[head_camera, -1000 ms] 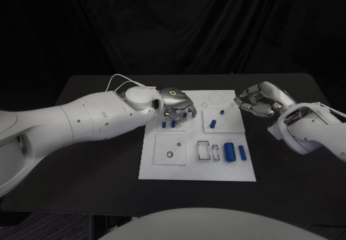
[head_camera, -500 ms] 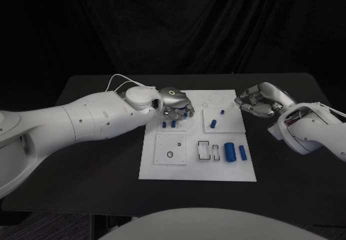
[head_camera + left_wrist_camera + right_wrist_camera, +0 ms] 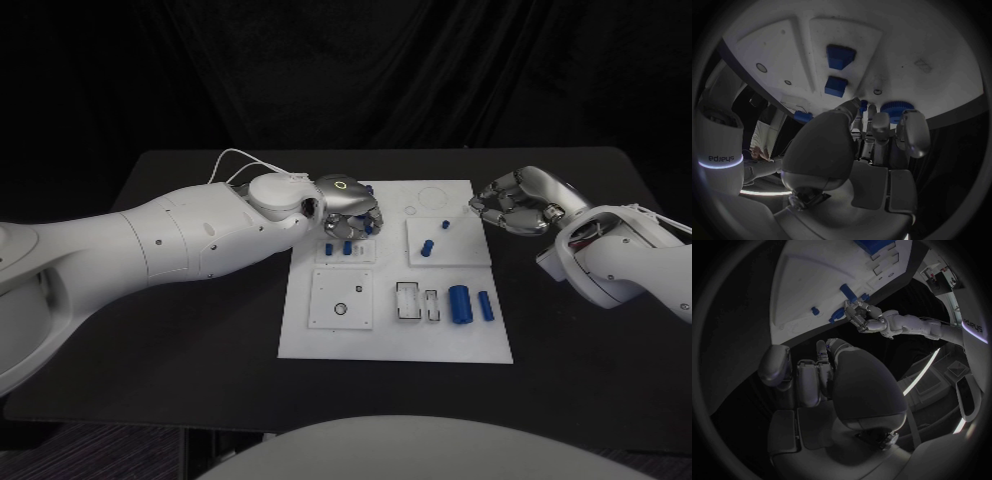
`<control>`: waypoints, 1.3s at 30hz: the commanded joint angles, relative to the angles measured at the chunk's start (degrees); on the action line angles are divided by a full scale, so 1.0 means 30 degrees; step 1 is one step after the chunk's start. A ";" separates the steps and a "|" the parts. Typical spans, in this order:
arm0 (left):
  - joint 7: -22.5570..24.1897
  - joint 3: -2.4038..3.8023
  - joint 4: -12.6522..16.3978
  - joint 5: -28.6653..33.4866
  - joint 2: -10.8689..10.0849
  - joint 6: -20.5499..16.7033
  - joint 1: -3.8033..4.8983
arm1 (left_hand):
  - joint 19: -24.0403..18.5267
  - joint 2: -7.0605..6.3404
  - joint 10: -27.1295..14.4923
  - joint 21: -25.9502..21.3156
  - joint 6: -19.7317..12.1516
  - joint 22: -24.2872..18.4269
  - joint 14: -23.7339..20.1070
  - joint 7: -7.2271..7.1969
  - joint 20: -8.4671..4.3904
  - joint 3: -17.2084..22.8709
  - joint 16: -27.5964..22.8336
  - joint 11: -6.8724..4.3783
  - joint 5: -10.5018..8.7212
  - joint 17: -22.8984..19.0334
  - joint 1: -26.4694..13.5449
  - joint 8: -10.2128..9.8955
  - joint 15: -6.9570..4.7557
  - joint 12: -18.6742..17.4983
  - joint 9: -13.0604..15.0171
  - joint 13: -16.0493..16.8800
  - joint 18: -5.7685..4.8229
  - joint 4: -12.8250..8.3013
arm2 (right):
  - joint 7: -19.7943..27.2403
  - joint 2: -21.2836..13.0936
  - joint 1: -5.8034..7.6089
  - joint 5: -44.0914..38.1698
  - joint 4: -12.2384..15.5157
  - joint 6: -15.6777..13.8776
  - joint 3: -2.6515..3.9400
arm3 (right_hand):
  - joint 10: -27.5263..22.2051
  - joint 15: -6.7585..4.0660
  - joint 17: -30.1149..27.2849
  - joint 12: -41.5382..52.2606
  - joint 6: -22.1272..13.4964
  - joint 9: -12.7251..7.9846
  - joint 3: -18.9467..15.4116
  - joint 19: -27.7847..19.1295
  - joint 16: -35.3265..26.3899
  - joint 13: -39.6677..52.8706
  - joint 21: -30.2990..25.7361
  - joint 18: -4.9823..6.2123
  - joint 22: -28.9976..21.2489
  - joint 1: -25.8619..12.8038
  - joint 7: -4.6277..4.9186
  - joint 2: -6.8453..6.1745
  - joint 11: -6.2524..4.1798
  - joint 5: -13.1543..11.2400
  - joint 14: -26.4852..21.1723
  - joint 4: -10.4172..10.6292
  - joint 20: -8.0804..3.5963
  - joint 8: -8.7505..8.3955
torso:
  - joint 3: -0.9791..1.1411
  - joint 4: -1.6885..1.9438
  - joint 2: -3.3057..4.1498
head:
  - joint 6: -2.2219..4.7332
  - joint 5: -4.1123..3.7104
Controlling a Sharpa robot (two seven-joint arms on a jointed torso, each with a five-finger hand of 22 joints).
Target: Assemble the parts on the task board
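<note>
Black tabletop (image 3: 173, 330), dark curtain behind, white task board (image 3: 397, 345) in the middle. Your left hand (image 3: 351, 205) is over the board's far-left corner, fingers curled down toward the small blue parts (image 3: 338, 247) standing in the far-left block. From the left wrist view those parts (image 3: 840, 56) sit ahead of the fingertips (image 3: 856, 104), with a round blue piece (image 3: 895, 111) just beside the fingers. You can't tell from these frames whether the fingers actually pinch a piece or only hover curled over it.

Key relation: the far-left block lies directly under and slightly nearer the robot than the left hand, so the left is clearly the nearer hand for it. The right hand (image 3: 516, 207) sits off the board's far-right edge, fingers curled inward with nothing visible in them, well apart from the small blue peg (image 3: 444, 224) on the far-right block.

Larger blue cylinders (image 3: 460, 304) lie near the board's right side with long axes running toward and away from the robot, beside a white slotted holder (image 3: 410, 300). Neither hand is near them.

Left arm reaches across from the left, wrist bent down. My read: you're mid-pickup at the far-left block; keep the descent vertical, since neighbouring pegs stand close.
</note>
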 commanded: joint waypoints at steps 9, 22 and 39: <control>0.0926 0.0002 -0.0271 -0.0009 0.0121 -0.2583 -0.0481 | 0.0729 0.0569 0.3198 0.1132 0.2015 0.3612 0.0251 0.0774 -0.0087 0.0549 -0.0254 -0.0660 0.0452 -0.0919 0.0603 0.0607 -0.0624 -0.0163 0.0379 -0.0614 -0.0550 -0.0882 | -0.0591 0.0023 0.0026 0.0032 -0.0027 0.0415 0.0012 | -0.0061 -0.0080 -0.0012 -0.0105 -0.0085 0.0035 0.0114 0.0028 -0.0109 -0.0011 -0.0067 -0.0192 0.2503 0.0000 -0.0022 -0.0089 0.0075 0.0103 0.0471 -0.0021 -0.0012 -0.0066 | 0.0011 -0.0001 -0.0004 | -0.0002 -0.0068; 0.0361 0.0002 0.1003 -0.0008 -0.1280 -0.4090 -0.0606 | 0.0844 0.0136 0.4476 0.1360 0.2521 0.3646 0.0523 0.1045 -0.0209 0.1125 -0.0618 -0.0376 0.0721 -0.1752 0.0680 0.0084 -0.0392 -0.1708 0.0015 -0.1992 -0.0577 -0.1272 | -0.0633 -0.0072 0.0023 0.0294 -0.0020 0.0564 0.0010 | -0.0114 -0.0078 -0.0082 -0.0158 -0.0093 0.0051 0.0148 -0.0016 -0.0169 -0.0090 -0.0208 -0.0167 0.2469 0.0059 -0.0017 -0.0099 0.0077 0.0098 0.0445 -0.0064 -0.0009 -0.0068 | 0.0032 -0.0052 -0.0032 | -0.0002 -0.0144; -0.0687 -0.0004 0.3878 -0.0007 -0.3917 -0.1939 0.0238 | 0.0845 -0.0023 0.4378 0.1331 0.2131 0.3629 0.0658 0.1001 -0.0210 0.0980 -0.0687 -0.0351 0.0259 -0.1944 0.0312 -0.0473 -0.0361 -0.2787 -0.0250 -0.2671 -0.0564 -0.1114 | -0.0664 0.0071 -0.0016 0.0338 -0.0302 0.0952 0.0006 | -0.0218 -0.0060 -0.0234 -0.0255 -0.0158 0.0059 0.0187 -0.0112 -0.0300 -0.0220 -0.0501 -0.0117 0.2396 0.0079 0.0017 -0.0099 0.0105 0.0086 0.0381 -0.0063 0.0002 -0.0103 | 0.0082 0.0208 -0.0139 | -0.0002 -0.0076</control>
